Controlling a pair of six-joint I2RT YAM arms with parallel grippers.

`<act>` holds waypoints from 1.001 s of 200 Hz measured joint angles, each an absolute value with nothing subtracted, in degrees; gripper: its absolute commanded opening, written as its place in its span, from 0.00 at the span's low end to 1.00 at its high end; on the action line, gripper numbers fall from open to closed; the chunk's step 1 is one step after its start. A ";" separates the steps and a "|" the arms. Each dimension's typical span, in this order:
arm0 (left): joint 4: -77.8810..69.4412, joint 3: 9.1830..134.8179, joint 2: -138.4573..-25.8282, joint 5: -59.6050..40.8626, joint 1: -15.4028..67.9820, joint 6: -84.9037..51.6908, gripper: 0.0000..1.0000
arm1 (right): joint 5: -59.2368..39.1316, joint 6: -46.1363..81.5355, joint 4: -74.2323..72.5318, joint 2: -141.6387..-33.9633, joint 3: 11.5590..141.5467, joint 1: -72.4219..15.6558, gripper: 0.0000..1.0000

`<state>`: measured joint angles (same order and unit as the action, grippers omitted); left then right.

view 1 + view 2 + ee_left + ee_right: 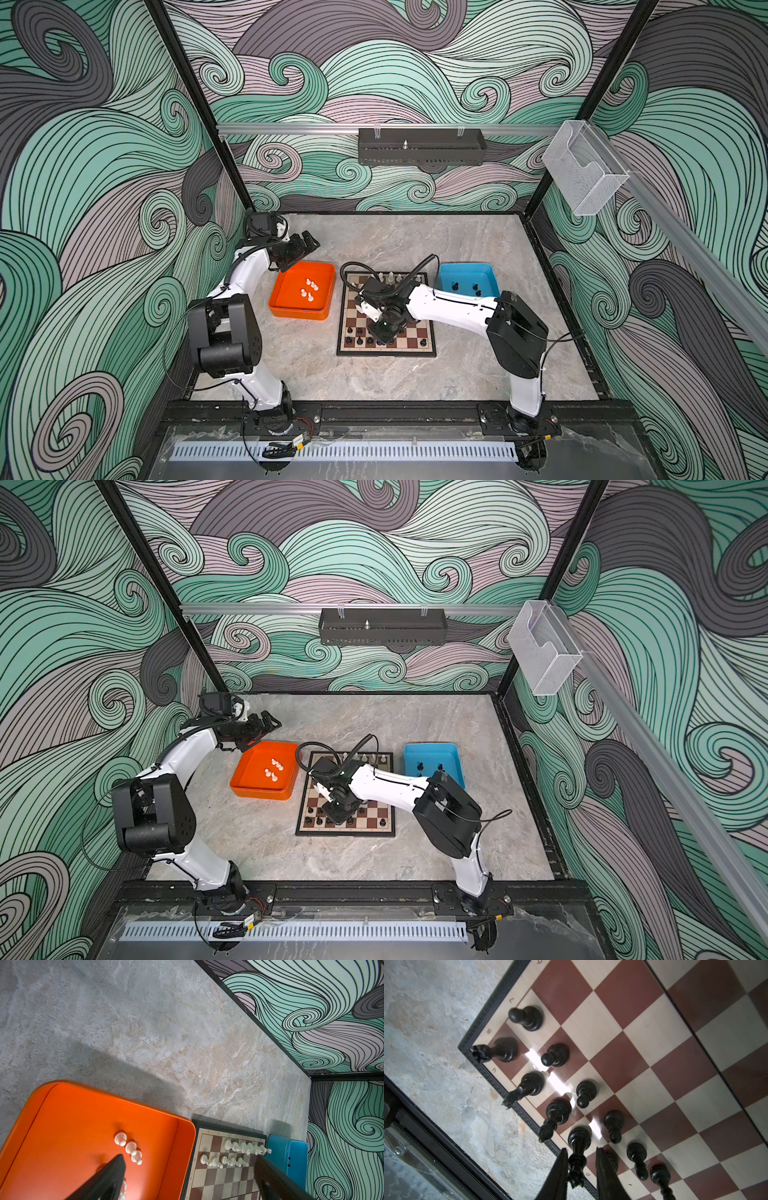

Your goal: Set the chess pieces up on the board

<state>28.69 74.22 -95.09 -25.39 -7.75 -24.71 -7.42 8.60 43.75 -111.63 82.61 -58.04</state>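
The board (415, 345) lies mid-table. White chess pieces (390, 277) fill its far rows and black chess pieces (359, 338) its near rows. My right gripper (384, 336) hangs over the near rows. In the right wrist view its jaws (581, 1148) stand narrowly apart around a tall black piece (578, 1142) standing on the edge row. One finger touches the piece and a gap shows at the other. My left gripper (305, 245) hovers wide open and empty above the far corner of the orange tray (291, 311). Several white pawns (129, 1148) lie in that tray.
The blue tray (490, 274), right of the board, holds three black pieces (465, 286). My right forearm crosses the board's middle. A black basket (419, 151) hangs on the rear rail and a clear holder (582, 170) on the right wall.
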 measured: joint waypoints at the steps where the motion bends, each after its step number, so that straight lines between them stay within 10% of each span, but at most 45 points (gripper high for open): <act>1: 28.69 74.22 -95.09 -25.39 -7.75 -24.71 0.98 | -7.42 8.60 43.75 -111.63 82.61 -58.02 0.24; 200: 28.69 74.22 -95.11 -25.82 -7.75 -24.99 0.99 | -4.91 8.58 45.67 -111.63 83.68 -59.05 0.19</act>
